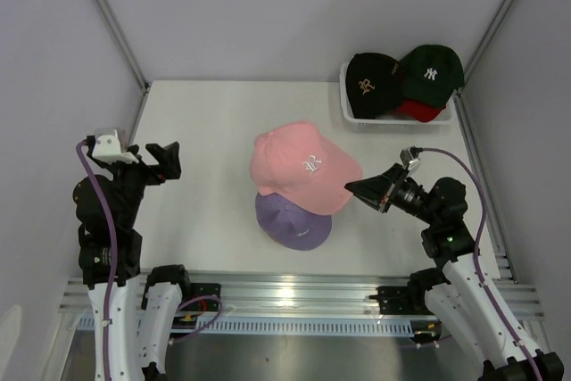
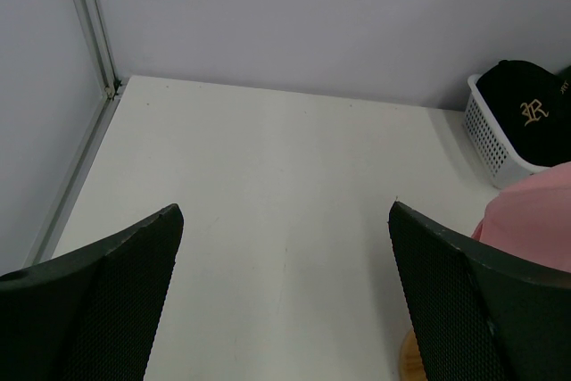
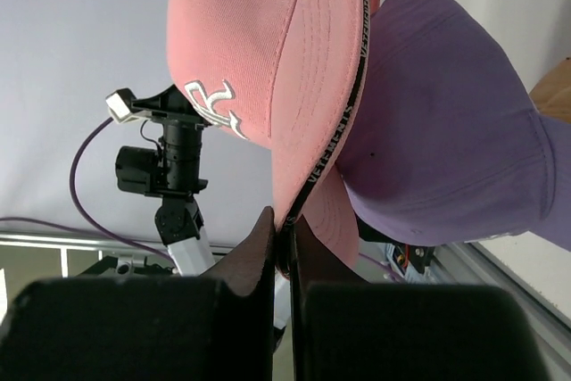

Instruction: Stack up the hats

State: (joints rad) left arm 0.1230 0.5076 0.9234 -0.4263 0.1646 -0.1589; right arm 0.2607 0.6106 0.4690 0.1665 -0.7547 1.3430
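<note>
My right gripper (image 1: 355, 187) is pinched tight on the brim edge of the pink cap (image 1: 303, 167), at four o'clock of its crown. The purple cap (image 1: 293, 222) sits just underneath, poking out at six o'clock. I'd slide the pink one toward six until the crowns line up, lower it level, then release. My left gripper (image 1: 165, 160) hangs at nine o'clock, fingers spread wide and empty. It could steady that side. Far off at one o'clock, the white basket (image 1: 350, 115) holds the black cap (image 1: 370, 82), green cap (image 1: 433, 73) and red cap (image 1: 419, 111).
</note>
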